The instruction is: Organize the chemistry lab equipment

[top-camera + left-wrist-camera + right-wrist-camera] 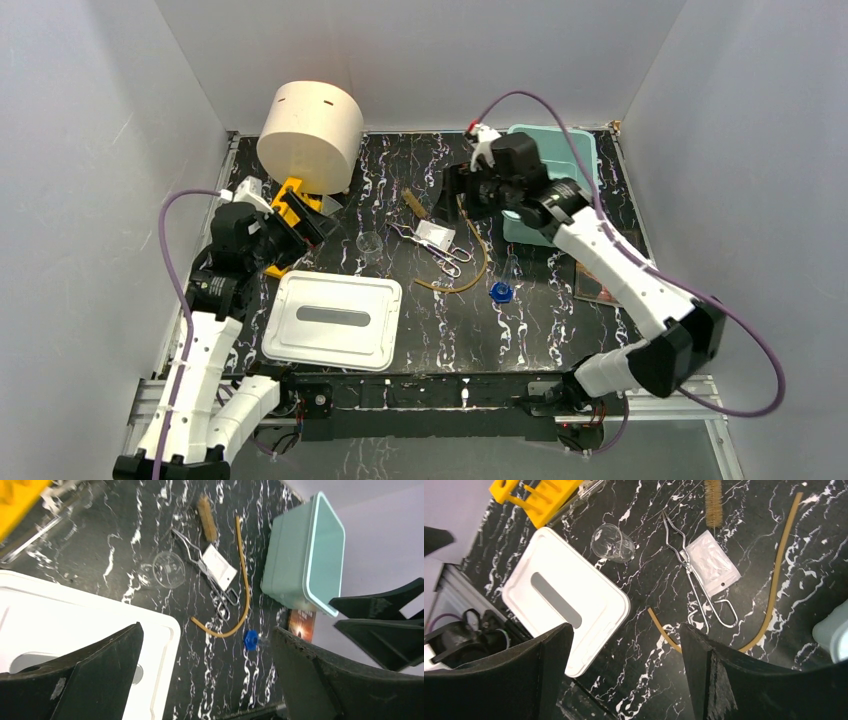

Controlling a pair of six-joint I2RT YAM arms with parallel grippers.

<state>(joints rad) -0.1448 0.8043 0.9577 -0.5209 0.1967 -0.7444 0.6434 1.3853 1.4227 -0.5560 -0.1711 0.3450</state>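
Small lab items lie mid-table: a clear beaker (pixel 370 243) standing upright, metal tongs (pixel 447 257) over a white packet (pixel 435 235), a brush (pixel 413 203), a tan rubber tube (pixel 478 262), and a clear measuring cylinder on a blue base (pixel 501 292). The yellow holed rack (pixel 290 205) leans at the back left. My left gripper (pixel 300 228) is open and empty beside the rack, held above the table (pixel 207 670). My right gripper (pixel 465 190) is open and empty, raised above the tongs and tube (pixel 626 670).
A teal bin (pixel 555 185) stands at the back right, with a dark-covered book (pixel 600 285) in front of it. A white lid (pixel 333 320) lies at the front left. A big cream cylinder (pixel 308 135) lies behind the rack. Walls enclose three sides.
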